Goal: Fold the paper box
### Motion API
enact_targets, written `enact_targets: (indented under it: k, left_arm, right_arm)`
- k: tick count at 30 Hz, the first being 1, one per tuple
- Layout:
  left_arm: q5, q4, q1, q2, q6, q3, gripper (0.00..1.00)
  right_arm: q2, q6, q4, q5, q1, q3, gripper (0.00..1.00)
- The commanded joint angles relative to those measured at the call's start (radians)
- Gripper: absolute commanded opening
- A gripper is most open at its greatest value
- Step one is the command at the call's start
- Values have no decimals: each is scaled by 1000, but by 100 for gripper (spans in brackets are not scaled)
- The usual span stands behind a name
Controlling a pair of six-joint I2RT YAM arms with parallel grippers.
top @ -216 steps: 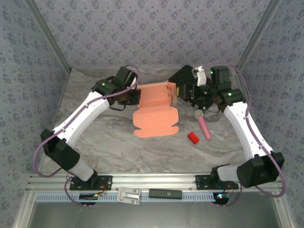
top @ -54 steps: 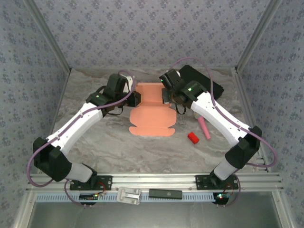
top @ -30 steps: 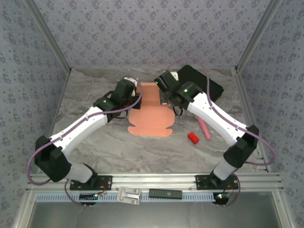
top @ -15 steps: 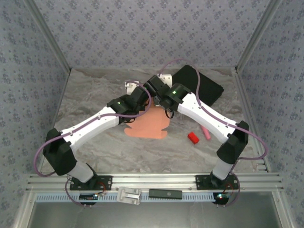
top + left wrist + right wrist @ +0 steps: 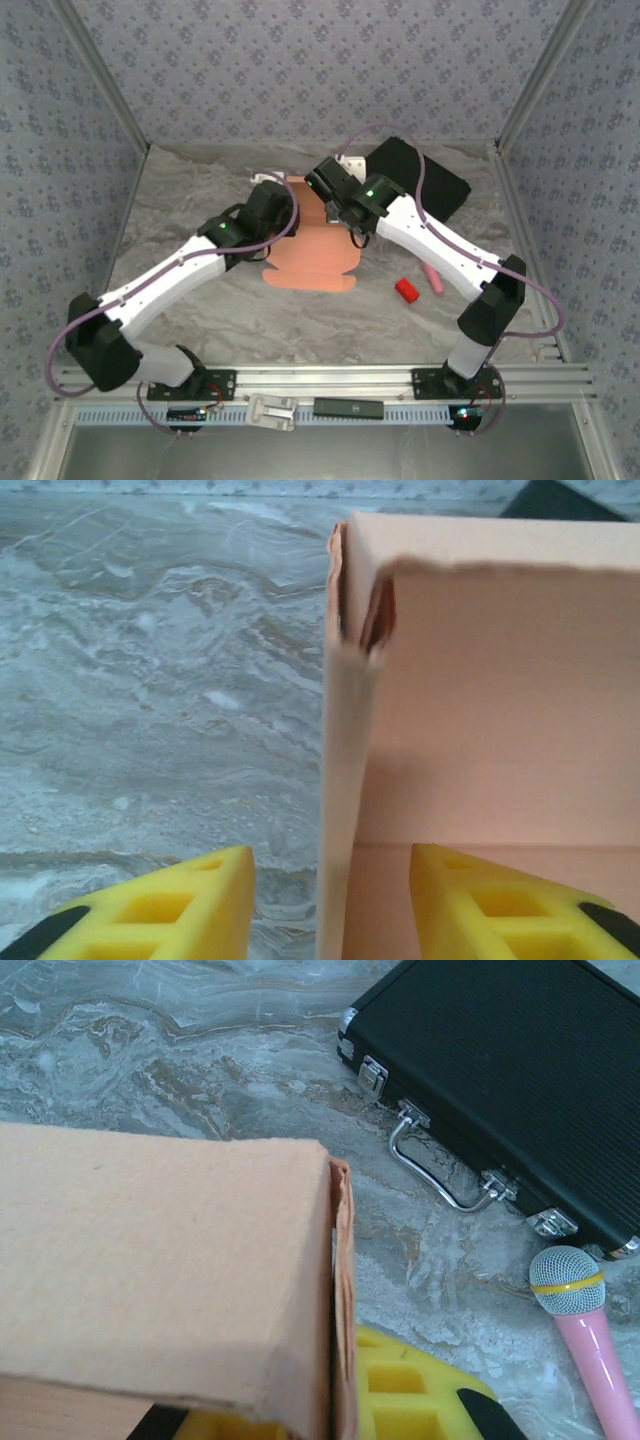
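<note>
Black case (image 5: 440,180) lies closed and flat on the grey marbled table (image 5: 190,200), latches and wire handle (image 5: 440,1175) on its near long side. Pink microphone (image 5: 590,1350): just near of the case, grille end toward it, apart from it. Small red block (image 5: 406,291): nearer than the case, beside the microphone, apart.

This is a robotics lab test cell. The marble-patterned counter (image 5: 200,300) is boxed in by panels of blue flowered wallpaper (image 5: 300,70) fixed between bare aluminium posts (image 5: 105,80). Two white-and-black robot arms, left (image 5: 180,275) and right (image 5: 445,245), are bolted to a slotted aluminium rail (image 5: 330,378) along the counter's near edge.
</note>
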Motion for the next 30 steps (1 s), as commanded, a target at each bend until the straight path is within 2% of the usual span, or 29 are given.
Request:
enact_targets:
  k: [1, 6, 13, 19, 24, 30]
  left_arm:
    - [95, 75, 21, -102, 78, -19, 47]
    - [155, 75, 68, -119, 137, -12, 47]
    - [232, 72, 81, -58, 149, 11, 47]
    - [124, 106, 91, -41, 156, 9, 43]
    - [87, 112, 90, 22, 175, 35, 31]
    - [30, 144, 84, 48, 185, 25, 21]
  right_arm:
    - [-31, 15, -25, -10, -11, -2, 0]
    - [-18, 13, -30, -28, -15, 13, 0]
    - [-8, 16, -36, -47, -21, 25, 0]
    - [-14, 7, -26, -56, -16, 25, 0]
    - [-15, 3, -22, -66, -16, 26, 0]
    - [-15, 0, -21, -74, -16, 26, 0]
